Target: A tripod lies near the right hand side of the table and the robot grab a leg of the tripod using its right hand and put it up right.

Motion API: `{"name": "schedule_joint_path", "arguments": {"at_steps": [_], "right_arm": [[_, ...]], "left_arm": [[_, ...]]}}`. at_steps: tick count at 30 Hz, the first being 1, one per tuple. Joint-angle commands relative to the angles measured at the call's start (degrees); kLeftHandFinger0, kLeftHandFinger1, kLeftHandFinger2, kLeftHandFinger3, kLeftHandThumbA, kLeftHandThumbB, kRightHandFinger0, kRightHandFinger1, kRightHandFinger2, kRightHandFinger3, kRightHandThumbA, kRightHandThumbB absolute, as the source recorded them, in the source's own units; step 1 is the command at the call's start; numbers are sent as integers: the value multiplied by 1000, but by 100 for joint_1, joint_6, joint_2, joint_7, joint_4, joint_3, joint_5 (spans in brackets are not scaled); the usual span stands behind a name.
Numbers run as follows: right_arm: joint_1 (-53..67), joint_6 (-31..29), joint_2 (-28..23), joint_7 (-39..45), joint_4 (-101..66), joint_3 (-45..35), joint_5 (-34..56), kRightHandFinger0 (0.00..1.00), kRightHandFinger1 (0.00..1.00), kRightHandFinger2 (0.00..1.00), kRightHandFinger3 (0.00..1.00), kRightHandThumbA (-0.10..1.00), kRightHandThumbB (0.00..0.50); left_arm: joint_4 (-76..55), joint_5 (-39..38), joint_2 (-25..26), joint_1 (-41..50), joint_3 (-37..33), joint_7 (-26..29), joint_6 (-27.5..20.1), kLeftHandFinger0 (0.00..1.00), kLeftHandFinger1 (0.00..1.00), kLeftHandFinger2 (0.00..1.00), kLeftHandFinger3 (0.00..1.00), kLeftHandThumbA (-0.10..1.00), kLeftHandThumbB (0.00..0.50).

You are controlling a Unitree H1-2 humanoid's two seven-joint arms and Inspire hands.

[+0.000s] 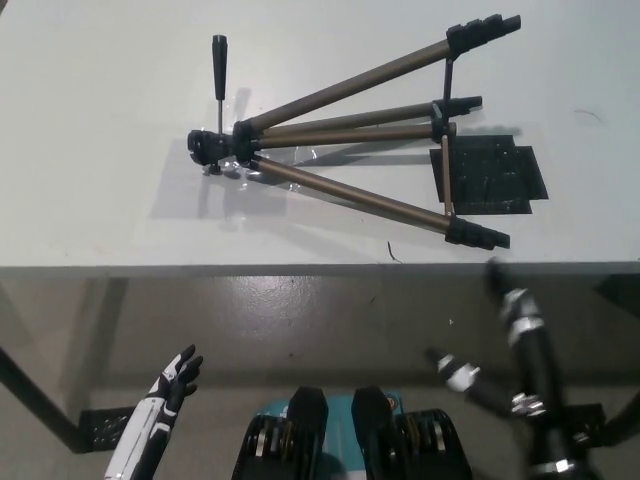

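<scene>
The tripod (345, 135) lies flat on the pale table (100, 200), its head (210, 148) to the left and its brown legs spread out to the right. The nearest leg (370, 200) ends in a black foot (478, 235) close to the table's front edge. A black pan handle (219, 62) sticks up-picture from the head. My black right hand (505, 340) hovers below the front edge, just short of that foot, open with fingers apart and holding nothing. My white left hand (168, 392) rests at the lower left, open, away from the table.
A black mat (492, 178) lies on the table under the ends of the legs. The table's front edge (300, 267) runs across the middle of the picture, with grey floor (330, 320) below it. A dark table leg (35, 405) stands at the lower left.
</scene>
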Motion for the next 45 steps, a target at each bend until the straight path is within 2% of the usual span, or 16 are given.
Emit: {"name": "schedule_joint_path", "arguments": {"at_steps": [1,3,4,6,7,10,14,16,18,23,28,32,35,40,45], "right_arm": [[-508,-192,-188,-265,-1026,-516,-227,1000,1000,1000,1000,1000,243],[-867,149,-382,-155,-1374,-681,-373,1000,1000,1000,1000,1000,301],[-1037,271,-488,-87,-1472,-743,-441,1000,1000,1000,1000,1000,315],[-1517,786,-726,75,-1733,-837,-917,1000,1000,1000,1000,1000,379],[-1806,1207,-815,231,-1919,-853,-919,1000,1000,1000,1000,1000,414],[-2669,2417,-1195,765,-2280,-810,-1202,1000,1000,1000,1000,1000,466],[-3668,2755,-1603,1141,-1858,-608,-1248,1000,1000,1000,1000,1000,480],[-4318,2831,-1742,1376,-1385,-354,-1461,1000,1000,1000,1000,1000,460],[-4881,3144,-1849,1751,-1046,-45,-1624,1000,1000,1000,1000,1000,493],[-5982,3003,-1852,1997,263,764,-2412,1000,1000,1000,1000,1000,500],[-6881,2904,-1601,2128,1700,1444,-2575,1000,1000,1000,1000,1000,500],[-7431,2795,-1393,2181,2648,1953,-2690,1000,1000,1000,1000,996,500],[-7835,2640,-1173,2225,3493,2395,-2823,1000,1000,1000,1000,950,500],[-8236,2568,-810,2294,4572,3135,-3122,1000,1000,1000,1000,961,500],[-8536,2416,-471,2675,5606,3418,-2866,1000,1000,1000,1000,932,500]], "left_arm": [[-151,103,104,-62,9,-29,-351,1000,1000,1000,1000,1000,331],[-167,147,103,-69,8,-21,-317,1000,1000,1000,1000,1000,335],[-172,145,103,-69,7,-31,-305,1000,1000,1000,1000,1000,335],[-183,150,110,-79,14,-39,-284,1000,1000,1000,1000,1000,333],[-189,152,107,-78,14,-41,-273,1000,1000,1000,1000,1000,332],[-189,130,100,-74,18,-49,-270,1000,1000,1000,1000,1000,319],[-217,103,91,-34,17,-59,-228,1000,1000,1000,1000,1000,325],[-184,180,112,-37,10,-37,-291,1000,1000,1000,1000,1000,322],[-178,157,116,-45,8,-53,-292,1000,1000,1000,1000,1000,326],[-178,212,117,-5,3,-31,-292,1000,1000,1000,1000,1000,325],[-104,159,155,14,-22,-86,-448,1000,1000,1000,1000,1000,319],[-43,161,162,-14,-20,-83,-493,1000,1000,1000,1000,1000,343],[-90,153,151,14,-33,-102,-417,1000,1000,1000,1000,1000,373],[-156,182,131,42,-31,-92,-318,1000,1000,1000,1000,1000,393],[-201,291,141,-9,-36,-72,-214,1000,1000,1000,1000,1000,401]]}}
